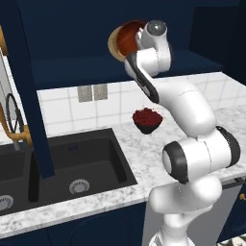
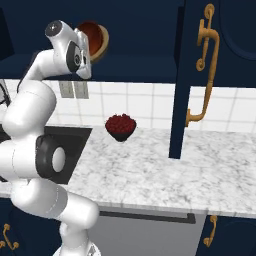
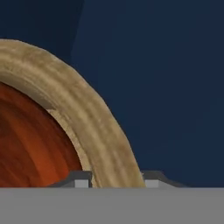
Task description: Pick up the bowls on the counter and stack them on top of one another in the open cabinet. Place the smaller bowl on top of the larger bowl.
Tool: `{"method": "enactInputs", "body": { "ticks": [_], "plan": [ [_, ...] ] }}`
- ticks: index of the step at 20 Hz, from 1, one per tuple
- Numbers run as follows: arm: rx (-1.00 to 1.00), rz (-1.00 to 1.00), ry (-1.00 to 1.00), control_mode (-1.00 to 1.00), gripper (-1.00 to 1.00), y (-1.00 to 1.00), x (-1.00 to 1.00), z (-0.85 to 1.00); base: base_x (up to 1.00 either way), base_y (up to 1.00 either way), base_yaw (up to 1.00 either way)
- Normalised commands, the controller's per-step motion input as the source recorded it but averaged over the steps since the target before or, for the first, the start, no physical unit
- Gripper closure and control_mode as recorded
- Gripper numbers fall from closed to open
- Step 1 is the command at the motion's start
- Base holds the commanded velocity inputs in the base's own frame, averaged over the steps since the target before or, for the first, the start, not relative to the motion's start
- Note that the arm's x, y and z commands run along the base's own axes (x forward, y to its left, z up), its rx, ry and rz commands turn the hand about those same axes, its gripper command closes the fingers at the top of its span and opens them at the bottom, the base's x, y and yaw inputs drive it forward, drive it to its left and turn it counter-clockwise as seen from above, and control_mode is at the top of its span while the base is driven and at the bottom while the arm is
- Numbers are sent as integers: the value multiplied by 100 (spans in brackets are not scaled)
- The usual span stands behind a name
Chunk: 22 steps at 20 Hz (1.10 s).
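Navy cabinetry and white wall tiles frame a marble-look counter (image 2: 165, 170) with a black sink (image 1: 72, 168) set into it. High up inside the open cabinet (image 1: 67, 29), the tan bowl (image 1: 114, 44) is tipped on its side with its mouth facing outward, and the red-brown bowl (image 1: 129, 39) sits nested inside it. Both bowls are held up at the gripper (image 3: 116, 180), well above the counter and just above the cabinet's navy shelf (image 1: 86, 69). In the hand view the two dark fingertips (image 3: 81, 179) straddle the thick wooden rim, one on the inner side beside the red-brown bowl, one on the outer side, so the gripper appears pinched on the tan bowl's rim. Judging by its look, the tan bowl is stiff, fairly light wood with a grippy surface, and its thick rim is the natural place to hold. The red-brown bowl looks glossy and slippery, likely to slide out of the tilted tan bowl, so it probably needs levelling before release. Beyond them, the white arm (image 1: 192, 125) rises from the base and bends up into the cabinet. A dark bowl of red berries (image 1: 147, 120) stands on the counter near the tiles, right of the sink. The cabinet door (image 2: 215, 70) hangs open with its curved brass handle (image 2: 206, 65).
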Motion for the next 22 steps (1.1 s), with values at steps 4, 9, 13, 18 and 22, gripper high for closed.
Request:
{"method": "enactInputs", "body": {
  "ticks": [4, 9, 13, 18, 22],
  "plan": [
    [-1, 0, -10, -100, -100, -3, -50, -16, 0, 0, 0],
    [0, 0, -40, -100, -100, -30, -100, -53, 0, 0, 0],
    [1, 0, -41, -100, -100, -70, -100, -79, 0, 0, 0],
    [-4, 0, -13, -100, -100, -84, -100, -100, 0, 0, 0],
    [-17, 0, 0, -100, -100, -73, -100, -100, 0, 0, 0]
  ]
}}
